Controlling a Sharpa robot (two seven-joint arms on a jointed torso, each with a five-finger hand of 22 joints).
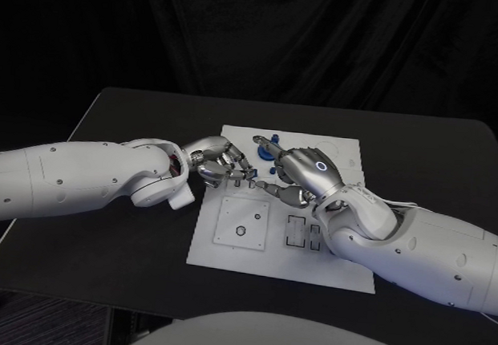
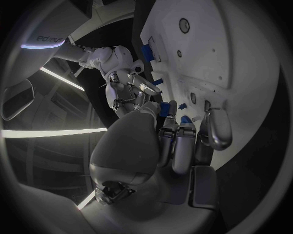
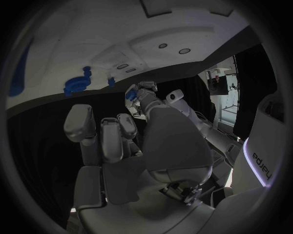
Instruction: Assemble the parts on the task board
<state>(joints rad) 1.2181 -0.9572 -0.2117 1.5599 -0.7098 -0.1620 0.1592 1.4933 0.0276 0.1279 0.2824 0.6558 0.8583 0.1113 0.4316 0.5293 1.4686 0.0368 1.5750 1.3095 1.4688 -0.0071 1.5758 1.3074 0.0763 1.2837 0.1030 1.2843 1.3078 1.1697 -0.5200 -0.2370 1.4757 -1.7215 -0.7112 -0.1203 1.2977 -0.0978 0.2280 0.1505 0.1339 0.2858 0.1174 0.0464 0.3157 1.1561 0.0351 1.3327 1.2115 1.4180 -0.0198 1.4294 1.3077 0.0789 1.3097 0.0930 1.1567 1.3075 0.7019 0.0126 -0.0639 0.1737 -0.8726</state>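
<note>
Starting at the near edge, the white task board (image 1: 225, 255) lies flat on the black tabletop (image 1: 92, 249), and that keeps it steady while the hands work over it. Its near half shows a square outline with a small hole on the left and slots on the right, and I think these are places for parts to go. Farther in, the two hands meet over the middle of the board. The left hand (image 1: 217, 164) comes in from the left with its fingers (image 2: 176, 141) curled in, and the left wrist view shows small blue parts (image 2: 165, 107) right at its fingertips, so it looks like it is pinching one, though I cannot tell for sure. The right hand (image 1: 301, 170) comes in from the right, very near the left hand. Its fingers (image 3: 100, 131) stand a little apart and straight, with nothing between them. It may have just handed a part to the left hand. Past the hands, near the far edge of the board, a round blue part (image 1: 267, 146) stands on the board, perhaps already put in its spot. Most of the job seems to be left, since the near holes have nothing in them.
</note>
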